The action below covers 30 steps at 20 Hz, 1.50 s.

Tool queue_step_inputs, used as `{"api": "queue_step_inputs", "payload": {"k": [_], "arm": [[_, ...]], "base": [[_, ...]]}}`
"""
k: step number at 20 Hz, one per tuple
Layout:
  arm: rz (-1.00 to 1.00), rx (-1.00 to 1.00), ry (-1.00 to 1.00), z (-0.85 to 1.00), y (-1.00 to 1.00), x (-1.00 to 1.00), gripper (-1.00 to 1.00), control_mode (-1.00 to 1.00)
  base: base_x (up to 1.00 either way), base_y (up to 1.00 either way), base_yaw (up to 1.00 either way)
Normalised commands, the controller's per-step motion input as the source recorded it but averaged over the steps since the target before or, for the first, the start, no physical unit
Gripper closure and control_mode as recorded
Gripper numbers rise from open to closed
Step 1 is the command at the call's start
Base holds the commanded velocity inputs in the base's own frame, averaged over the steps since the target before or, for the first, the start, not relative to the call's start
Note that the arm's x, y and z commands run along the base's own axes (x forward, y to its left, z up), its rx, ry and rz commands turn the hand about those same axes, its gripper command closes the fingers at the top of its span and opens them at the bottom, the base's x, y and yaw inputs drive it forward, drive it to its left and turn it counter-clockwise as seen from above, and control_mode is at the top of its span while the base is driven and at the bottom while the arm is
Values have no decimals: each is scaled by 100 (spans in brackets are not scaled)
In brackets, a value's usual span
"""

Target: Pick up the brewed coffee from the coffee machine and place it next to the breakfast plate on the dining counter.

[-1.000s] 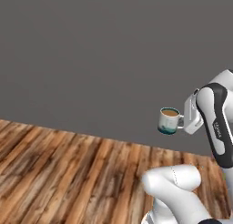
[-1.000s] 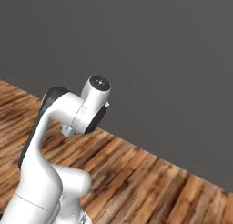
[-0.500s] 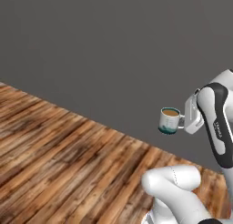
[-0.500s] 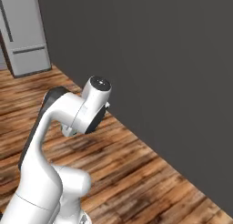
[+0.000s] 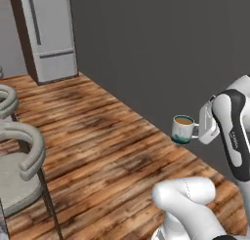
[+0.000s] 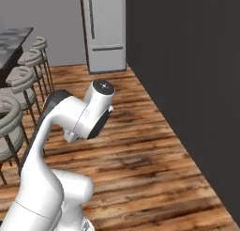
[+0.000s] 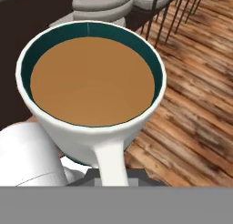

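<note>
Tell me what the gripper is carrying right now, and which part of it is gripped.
The gripper is shut on the brewed coffee, a mug held upright by its side handle, above the wood floor.

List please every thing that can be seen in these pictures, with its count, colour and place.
mug of coffee: one, white with teal-green lower band, brown liquid near the rim; held upright in the air by its handle, above the floor.
refrigerator: one, light grey; far end of the room, beside the dark wall.
bar stools: several in a row, grey seats on thin dark legs; left side.
dining counter: one, grey marbled top; far left, behind the stools.
wood floor: brown planks; underneath everything.
wall: dark grey; right side.
robot arm: one, white with dark joints.
gripper: one, jaws shut on the mug's handle.
</note>
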Motion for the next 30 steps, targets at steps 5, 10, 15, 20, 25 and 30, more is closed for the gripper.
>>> {"api": "queue_step_inputs", "payload": {"k": [5,10,15,20,25,30], "arm": [[0,0,0,0,0,0,100,100],[0,0,0,0,0,0,100,100],[0,0,0,0,0,0,100,100],[0,0,0,0,0,0,100,100],[0,0,0,0,0,0,100,100],[0,0,0,0,0,0,100,100]], "base": [[90,-11,65],[94,-55,57],[100,-77,50],[100,-72,54],[100,-47,60],[100,-29,64]]}}
